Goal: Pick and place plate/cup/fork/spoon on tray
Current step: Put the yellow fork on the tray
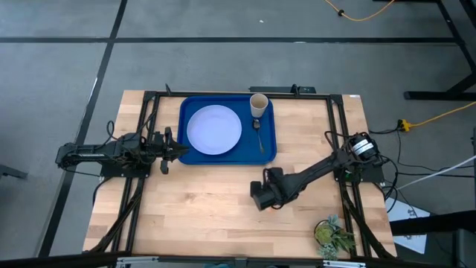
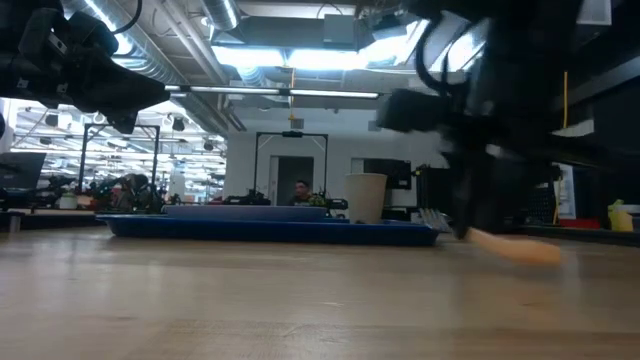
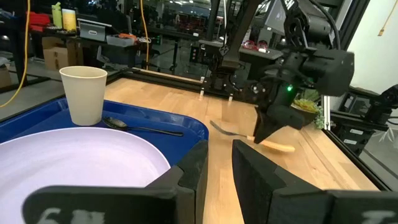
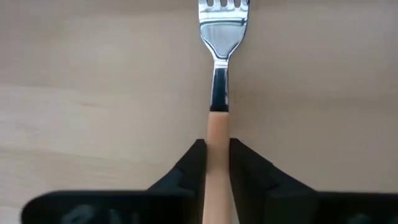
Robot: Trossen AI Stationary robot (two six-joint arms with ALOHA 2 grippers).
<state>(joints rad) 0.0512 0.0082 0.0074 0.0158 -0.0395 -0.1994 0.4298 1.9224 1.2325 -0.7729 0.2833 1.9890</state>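
The deep-blue tray [image 1: 269, 152] lies at the table's far middle. On it rest the pale plate [image 1: 214, 129], the tan cup [image 1: 258, 104] standing upright at the far right corner, and the dark spoon [image 1: 259, 135] lying beside the plate. My right gripper [image 1: 260, 197] is near the table's middle, on the near side of the tray, shut on the fork [image 4: 219, 93]. My left gripper [image 1: 178, 151] hovers at the tray's near left corner. Its fingers [image 3: 249, 171] stand a little apart and hold nothing. My right gripper pinches the fork's wooden handle [image 4: 217, 134] between its two fingers, a little behind the metal neck. The fingers come from above and slant down, lying across the handle. The fork is tilted, with its tines [image 2: 432, 215] raised and its handle end [image 2: 520, 250] low near the table.
A small green plant [image 1: 332, 234] sits at the table's near right corner. Black frame rails [image 1: 338, 134] run along the left and right sides of the table. A person [image 2: 300, 190] shows far behind the tray in the low view.
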